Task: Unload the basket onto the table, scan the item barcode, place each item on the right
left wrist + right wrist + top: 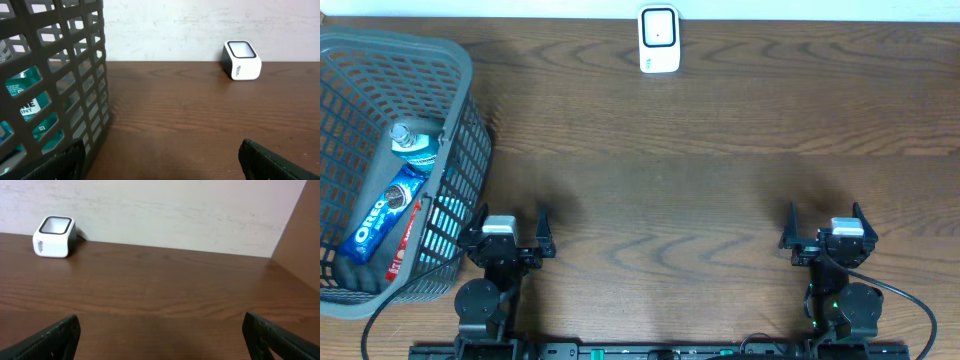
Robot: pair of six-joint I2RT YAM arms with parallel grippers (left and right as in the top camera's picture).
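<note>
A white barcode scanner stands at the far edge of the table, also in the left wrist view and the right wrist view. Items lie in a grey basket on the left: a blue Oreo pack, a teal-labelled bottle and a red pack. My left gripper sits open just right of the basket's near corner, holding nothing. My right gripper is open and holds nothing at the near right. The teal label shows through the basket mesh.
The wooden table stretches between the grippers and the scanner. A pale wall rises behind the table's far edge. The basket wall stands close against the left finger of my left gripper.
</note>
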